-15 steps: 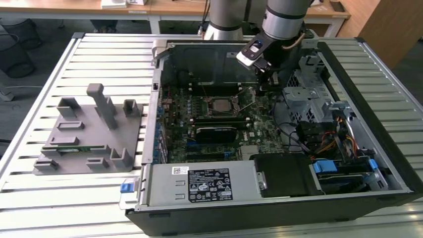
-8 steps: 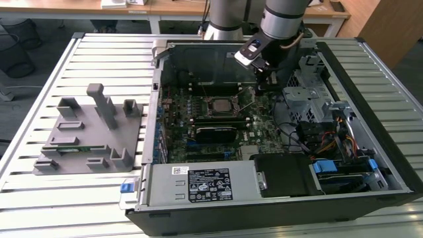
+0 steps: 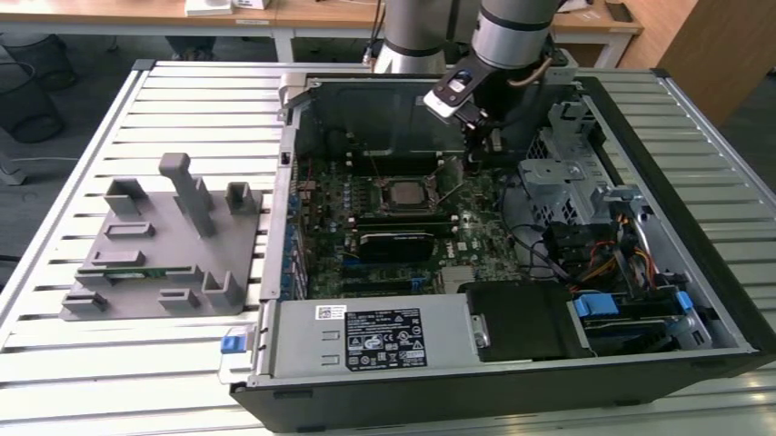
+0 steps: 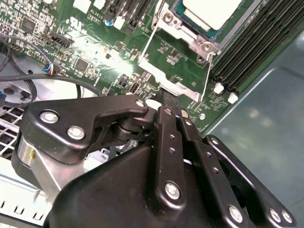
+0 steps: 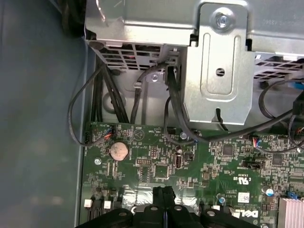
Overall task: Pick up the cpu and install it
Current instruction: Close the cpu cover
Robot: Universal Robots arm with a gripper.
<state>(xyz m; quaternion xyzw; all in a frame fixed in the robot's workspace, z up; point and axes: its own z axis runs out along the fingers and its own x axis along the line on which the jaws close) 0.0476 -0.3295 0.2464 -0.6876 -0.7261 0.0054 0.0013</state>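
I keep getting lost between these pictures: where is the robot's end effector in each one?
Exterior view: end effector inside the computer case, over the green board.
Second wrist view: end effector near the chip, over the green board.
First wrist view: end effector over the green board.
Shared landmark: the green board.

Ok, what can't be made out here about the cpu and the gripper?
1. Small square silver-topped cpu: cut off by the picture's edge in the second wrist view, and too small in the exterior view to judge whether it is seated.
2. Black metal gripper: its shut fingertips reach the silver socket frame in the second wrist view. Whether they touch it cannot be told.
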